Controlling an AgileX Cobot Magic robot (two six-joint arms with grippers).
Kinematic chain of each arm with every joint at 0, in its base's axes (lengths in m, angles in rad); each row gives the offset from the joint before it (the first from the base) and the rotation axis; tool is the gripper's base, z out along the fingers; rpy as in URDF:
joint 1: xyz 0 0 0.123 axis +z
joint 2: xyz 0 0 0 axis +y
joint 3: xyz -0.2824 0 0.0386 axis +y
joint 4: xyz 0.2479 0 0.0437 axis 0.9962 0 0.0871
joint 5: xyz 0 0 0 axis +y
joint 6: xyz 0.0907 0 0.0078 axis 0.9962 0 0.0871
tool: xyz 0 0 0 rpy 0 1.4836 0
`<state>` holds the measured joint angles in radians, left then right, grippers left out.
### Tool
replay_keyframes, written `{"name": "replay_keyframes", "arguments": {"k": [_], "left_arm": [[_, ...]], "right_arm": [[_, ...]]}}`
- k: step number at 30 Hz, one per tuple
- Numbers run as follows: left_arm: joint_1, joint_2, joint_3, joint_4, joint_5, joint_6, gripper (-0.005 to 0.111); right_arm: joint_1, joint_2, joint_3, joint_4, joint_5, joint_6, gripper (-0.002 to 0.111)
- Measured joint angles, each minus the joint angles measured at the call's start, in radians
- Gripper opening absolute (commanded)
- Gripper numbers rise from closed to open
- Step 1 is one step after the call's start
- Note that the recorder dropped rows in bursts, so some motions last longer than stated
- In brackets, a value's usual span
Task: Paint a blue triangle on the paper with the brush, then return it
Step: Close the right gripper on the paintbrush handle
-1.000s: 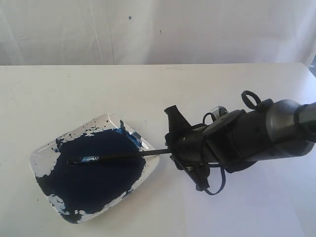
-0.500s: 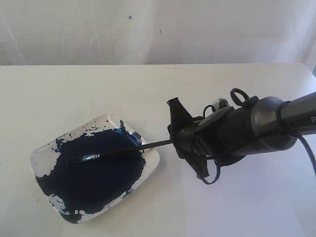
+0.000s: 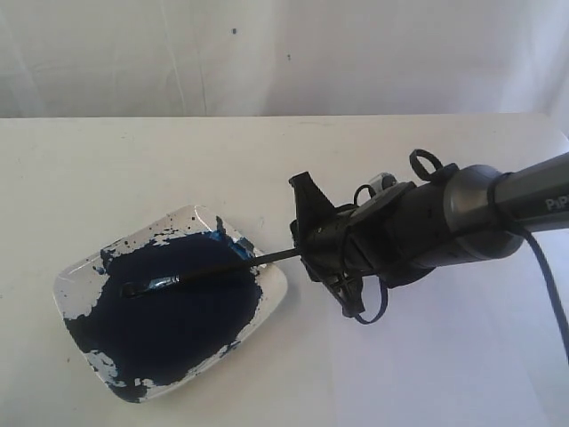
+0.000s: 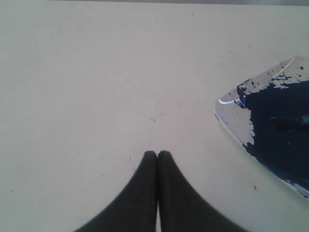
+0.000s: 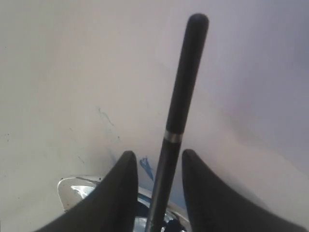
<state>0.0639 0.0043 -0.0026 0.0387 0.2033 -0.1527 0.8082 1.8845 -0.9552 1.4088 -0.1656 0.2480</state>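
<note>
Starting far left with the matte black left gripper [image 4: 157, 154]: pinched fully together, fingertips touching, nothing between them, over bare cream tabletop [image 4: 72, 72]. Next over, a glossy white rounded-rectangular dish [image 3: 69, 277], flooded with a thick dark-blue paint pool [image 3: 169, 325] and speckled with splatter round the rim. Then the long thin black paintbrush [image 3: 213, 274]: smooth round handle, silvery ferrule, bristle end down in the pool near the dish's left side. Long axis running left to right, tilted a little, handle climbing over the right rim and pointing right. Narrow silver band showing on the handle in the right wrist view. Ends up between the fingers of the bulky black-and-grey right gripper [image 3: 307, 251], just right of the dish. Clear gaps visible either side of the handle there, so not actually clamped, just straddling. Bottom right, under the arm, the flat, slightly bluer white paper [image 3: 462, 378], well apart from the bristles.
</note>
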Motion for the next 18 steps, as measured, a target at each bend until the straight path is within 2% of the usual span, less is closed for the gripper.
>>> {"name": "replay_keyframes", "arguments": {"k": [18], "left_arm": [[0.000,0.000,0.000,0.000,0.000,0.000,0.000]], "right_arm": [[0.000,0.108,-0.103,-0.002,0.059,0.000,0.031]]}}
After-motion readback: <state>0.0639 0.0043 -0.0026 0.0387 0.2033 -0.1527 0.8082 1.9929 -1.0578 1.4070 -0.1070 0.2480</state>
